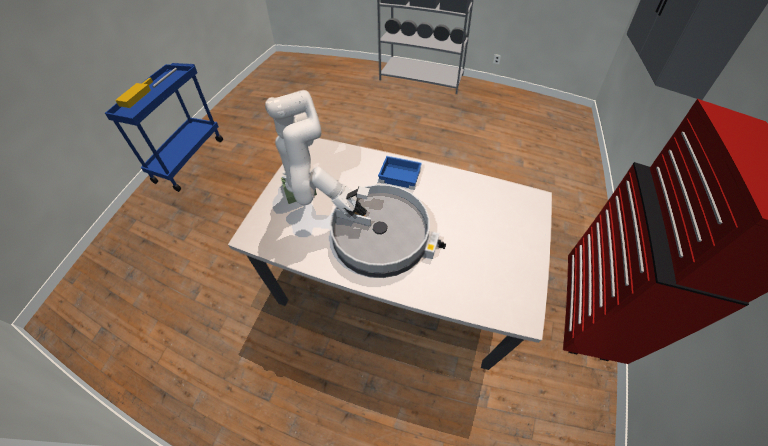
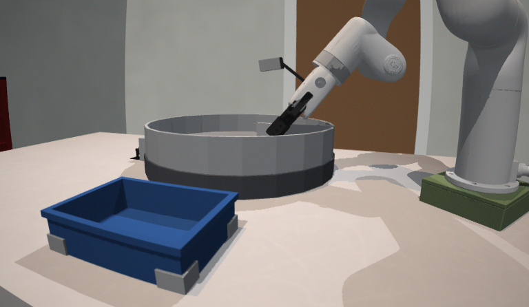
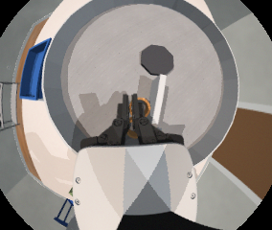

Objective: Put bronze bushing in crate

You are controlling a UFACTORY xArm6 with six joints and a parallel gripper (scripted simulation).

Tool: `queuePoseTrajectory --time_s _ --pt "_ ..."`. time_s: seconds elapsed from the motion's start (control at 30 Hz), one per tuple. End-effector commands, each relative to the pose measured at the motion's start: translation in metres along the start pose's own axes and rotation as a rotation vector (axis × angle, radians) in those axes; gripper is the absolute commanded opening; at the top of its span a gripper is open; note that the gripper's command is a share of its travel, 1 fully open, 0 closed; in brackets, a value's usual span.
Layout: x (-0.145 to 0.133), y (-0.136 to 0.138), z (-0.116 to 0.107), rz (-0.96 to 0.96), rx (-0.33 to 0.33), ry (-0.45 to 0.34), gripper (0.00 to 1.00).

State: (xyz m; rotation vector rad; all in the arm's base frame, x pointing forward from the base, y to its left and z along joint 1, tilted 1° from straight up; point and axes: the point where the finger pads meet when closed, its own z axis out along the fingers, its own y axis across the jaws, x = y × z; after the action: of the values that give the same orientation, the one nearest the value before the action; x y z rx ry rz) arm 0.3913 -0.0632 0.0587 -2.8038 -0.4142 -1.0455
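Claw is dipped at a slant inside the turning table's rim, fingers nearly together, but we honestly can't tell if they're pinching anything. We've got an orange-bronze bushing right at the fingers, partly hidden by them, between them and the white bar. Our blue crate sits near the turning table on the worktop, with no bushing visible in it.

Wood floor; blue cart left; 5 dark discs on rack.
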Motion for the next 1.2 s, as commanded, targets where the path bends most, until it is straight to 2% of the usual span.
queuePoseTrajectory --time_s 0.0,0.33,0.97,1.17 --pt "0.001 0.001 0.000 -0.001 -0.003 0.001 0.00" --pt "0.001 0.001 0.000 -0.001 -0.003 0.001 0.00" --pt "0.016 -0.035 0.012 -0.001 -0.003 0.001 0.00" --pt "0.017 -0.038 0.014 -0.001 -0.003 0.001 0.00"
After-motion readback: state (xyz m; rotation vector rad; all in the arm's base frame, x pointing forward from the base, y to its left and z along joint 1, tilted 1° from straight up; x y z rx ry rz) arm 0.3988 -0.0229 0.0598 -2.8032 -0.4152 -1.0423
